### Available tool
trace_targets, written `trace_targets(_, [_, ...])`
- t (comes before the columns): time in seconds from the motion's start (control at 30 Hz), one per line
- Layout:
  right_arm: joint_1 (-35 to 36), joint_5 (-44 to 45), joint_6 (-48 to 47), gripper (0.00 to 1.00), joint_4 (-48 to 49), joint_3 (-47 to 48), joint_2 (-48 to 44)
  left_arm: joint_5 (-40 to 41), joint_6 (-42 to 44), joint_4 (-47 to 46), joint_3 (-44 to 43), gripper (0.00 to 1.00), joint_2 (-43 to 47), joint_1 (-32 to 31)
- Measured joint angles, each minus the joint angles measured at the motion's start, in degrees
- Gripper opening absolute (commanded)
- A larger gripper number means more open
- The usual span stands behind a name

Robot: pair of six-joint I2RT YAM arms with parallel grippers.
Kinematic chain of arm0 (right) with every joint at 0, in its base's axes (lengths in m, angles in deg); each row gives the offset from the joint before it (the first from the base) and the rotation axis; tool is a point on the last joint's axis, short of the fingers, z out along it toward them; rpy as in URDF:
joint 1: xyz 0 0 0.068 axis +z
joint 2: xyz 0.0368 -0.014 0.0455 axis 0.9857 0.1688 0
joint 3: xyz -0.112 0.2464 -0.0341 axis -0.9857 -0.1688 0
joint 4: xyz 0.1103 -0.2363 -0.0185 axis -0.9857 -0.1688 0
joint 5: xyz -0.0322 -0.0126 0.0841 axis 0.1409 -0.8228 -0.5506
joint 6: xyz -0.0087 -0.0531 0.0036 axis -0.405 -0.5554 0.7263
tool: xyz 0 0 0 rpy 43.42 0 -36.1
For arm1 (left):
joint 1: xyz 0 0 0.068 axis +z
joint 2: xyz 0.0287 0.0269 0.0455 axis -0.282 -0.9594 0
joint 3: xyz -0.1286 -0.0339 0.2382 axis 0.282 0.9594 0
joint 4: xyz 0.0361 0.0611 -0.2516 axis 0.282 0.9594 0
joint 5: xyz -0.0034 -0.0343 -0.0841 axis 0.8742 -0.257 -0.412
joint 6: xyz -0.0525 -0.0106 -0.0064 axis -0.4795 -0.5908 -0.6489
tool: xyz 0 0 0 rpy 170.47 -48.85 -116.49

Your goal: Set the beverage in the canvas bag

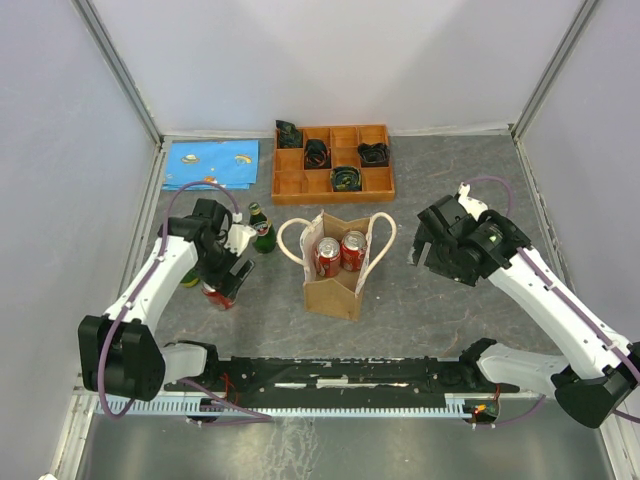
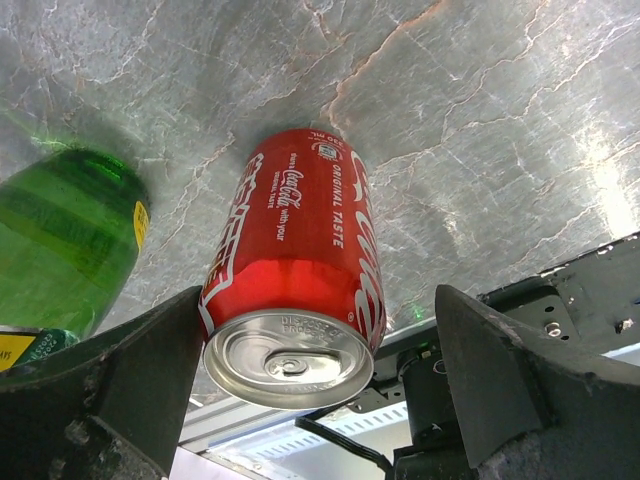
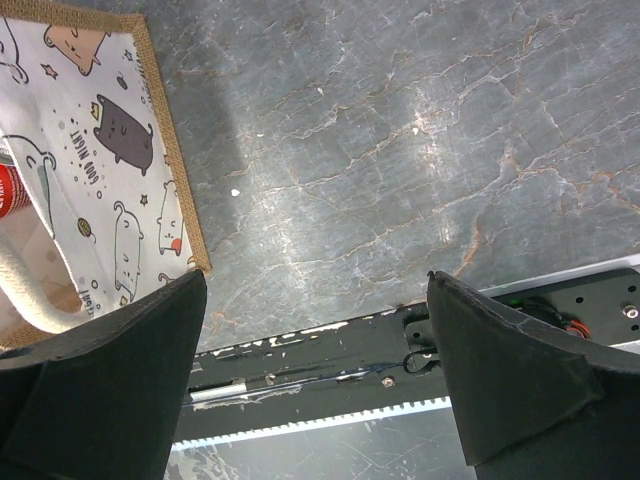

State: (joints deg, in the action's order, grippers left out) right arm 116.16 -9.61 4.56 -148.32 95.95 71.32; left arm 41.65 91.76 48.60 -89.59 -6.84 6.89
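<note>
The canvas bag [image 1: 332,284] stands upright at the table's middle with two red cans [image 1: 339,253] inside and its cream rope handles looped outward. A third red cola can [image 1: 217,296] stands on the table to the left. My left gripper [image 1: 233,276] is open and straddles it. In the left wrist view the can [image 2: 296,258] sits between the fingers [image 2: 140,385], close to the left one, with a gap on the right. My right gripper [image 1: 424,249] is open and empty to the right of the bag. The right wrist view shows the bag's printed side [image 3: 95,165].
A green bottle [image 1: 262,228] stands upright behind the left gripper; another green bottle [image 2: 62,240] stands beside the can. An orange compartment tray [image 1: 384,160] with black items and a blue sheet [image 1: 211,163] lie at the back. A black rail [image 1: 340,374] runs along the near edge.
</note>
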Motion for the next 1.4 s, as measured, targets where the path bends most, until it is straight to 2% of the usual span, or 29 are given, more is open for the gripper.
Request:
trace_targets(0.1, [0.0,0.0,0.0,0.99,0.0,0.0,0.0,0.1,0.0,-0.8,0.6,0.84,0.0,0.0])
trace_targets(0.27, [0.0,0.0,-0.1,0.99,0.0,0.0,0.0,0.5,0.1,-1.7,1.7,0.50,0.1,0.0])
trace_targets(0.33, [0.0,0.0,-0.1,0.99,0.0,0.0,0.0,0.4,0.2,-1.7,1.9,0.34,0.5,0.0])
trace_targets(0.4, [0.0,0.0,-0.1,0.99,0.0,0.0,0.0,0.3,0.3,-1.7,2.2,0.10,0.9,0.0])
trace_targets(0.43, [0.0,0.0,-0.1,0.99,0.0,0.0,0.0,0.3,0.3,-1.8,2.4,0.04,1.2,0.0])
trace_targets(0.57, [0.0,0.0,-0.1,0.99,0.0,0.0,0.0,0.3,0.3,-0.6,2.1,0.03,1.4,0.0])
trace_targets(0.67, [0.0,0.0,-0.1,0.99,0.0,0.0,0.2,0.1,0.3,4.8,-2.9,0.03,0.5,0.0])
trace_targets(0.93, [0.0,0.0,-0.1,0.99,0.1,0.0,0.6,1.0,0.3,14.3,-39.1,0.03,-5.3,0.9])
trace_targets(1.1, [0.0,-0.6,-0.3,0.99,0.9,0.0,1.4,-0.9,-1.4,18.8,-64.4,0.03,-15.4,0.8])
trace_targets(1.27, [0.0,-0.7,-0.8,0.99,1.1,0.0,1.8,-3.8,-4.1,20.5,-75.5,0.03,-23.0,-3.2])
trace_targets(1.4, [0.0,-0.7,-0.9,0.99,1.1,0.0,1.5,-5.6,-7.6,20.8,-79.7,0.03,-27.9,-12.1])
